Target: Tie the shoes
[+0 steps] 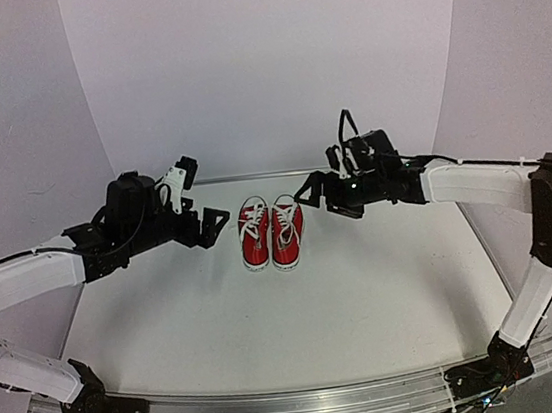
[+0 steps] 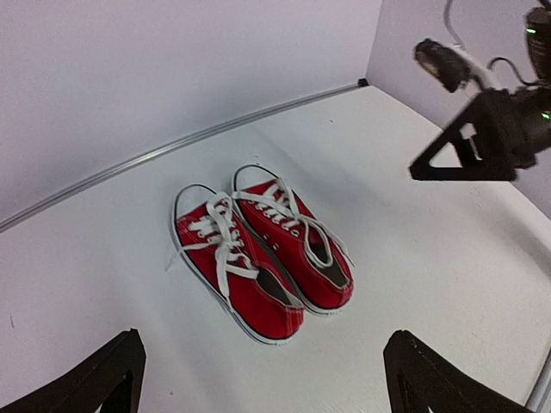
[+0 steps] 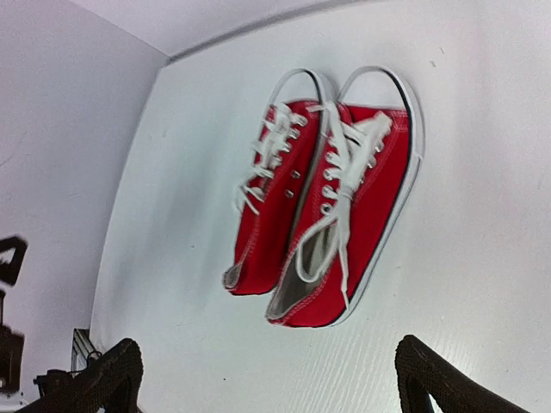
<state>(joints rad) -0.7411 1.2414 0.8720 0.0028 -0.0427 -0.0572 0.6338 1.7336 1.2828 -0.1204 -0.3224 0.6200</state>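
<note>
Shoes [image 1: 271, 233] on white table [image 1: 369, 306], between left gripper [image 1: 215, 220] and right gripper [image 1: 308, 189]

shoes' laces [image 1: 255, 221] too small to read overhead, left tool fingers [image 2: 103, 383] cropped

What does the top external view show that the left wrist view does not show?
Only the top external view shows the left arm and right arm almost whole, their bases and the near rail. Only the left wrist view shows the laces and the dark heel openings closely. Both show the red shoes side by side, apart from the open right end effector.
</note>
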